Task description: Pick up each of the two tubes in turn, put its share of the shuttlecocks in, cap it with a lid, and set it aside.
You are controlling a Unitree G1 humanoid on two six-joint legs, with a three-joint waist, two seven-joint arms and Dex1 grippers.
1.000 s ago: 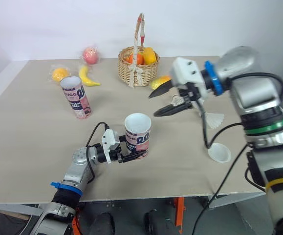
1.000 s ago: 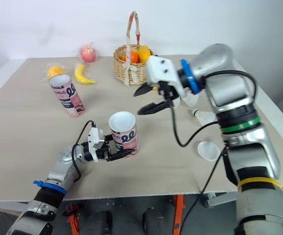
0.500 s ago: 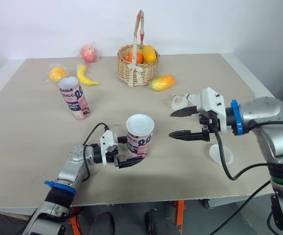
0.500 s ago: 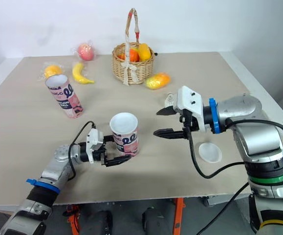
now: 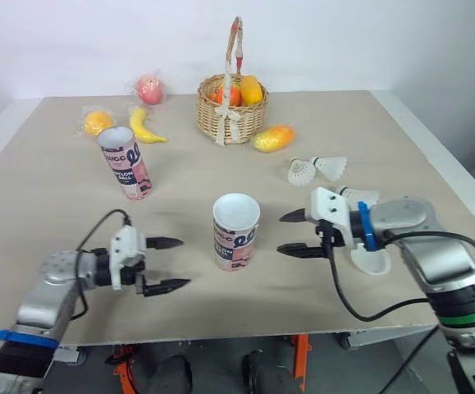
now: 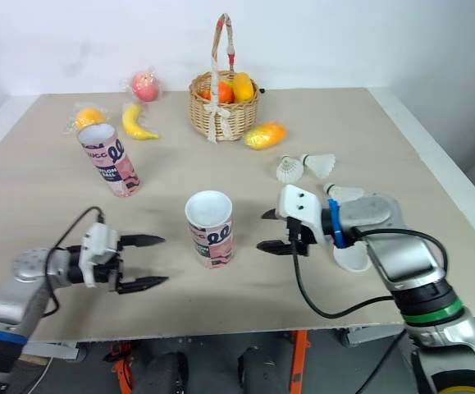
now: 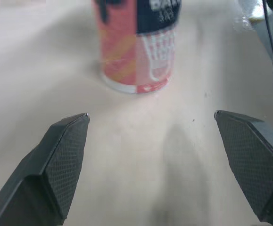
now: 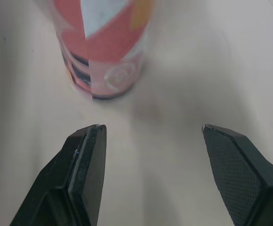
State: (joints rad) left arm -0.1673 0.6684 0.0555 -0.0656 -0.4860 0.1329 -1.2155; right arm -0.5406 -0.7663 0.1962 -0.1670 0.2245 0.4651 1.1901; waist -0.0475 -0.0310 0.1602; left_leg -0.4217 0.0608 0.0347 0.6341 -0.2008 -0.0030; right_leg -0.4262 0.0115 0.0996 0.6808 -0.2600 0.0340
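The near tube (image 5: 235,232), pink and navy with a white open mouth, stands upright mid-table. It also appears in the left wrist view as tube (image 7: 137,44) and in the right wrist view as tube (image 8: 103,47). My left gripper (image 5: 175,263) is open, a hand's width to its left and apart from it. On the tube's right, my right gripper (image 5: 282,235) hangs open and clear of it. A second tube (image 5: 125,162) stands at the far left. Three shuttlecocks (image 5: 303,171), (image 5: 331,167), (image 5: 360,195) lie right of centre. A white lid (image 5: 371,260) sits by my right wrist.
At the back stands a wicker basket (image 5: 231,111) of fruit, with a mango (image 5: 271,138) beside it. A banana (image 5: 145,127), an orange (image 5: 98,123) and an apple (image 5: 148,89) lie at the back left. The table's front edge runs just below both grippers.
My left gripper let go of the near tube and drew back to the left. My right gripper came down from above to table height right of the tube.
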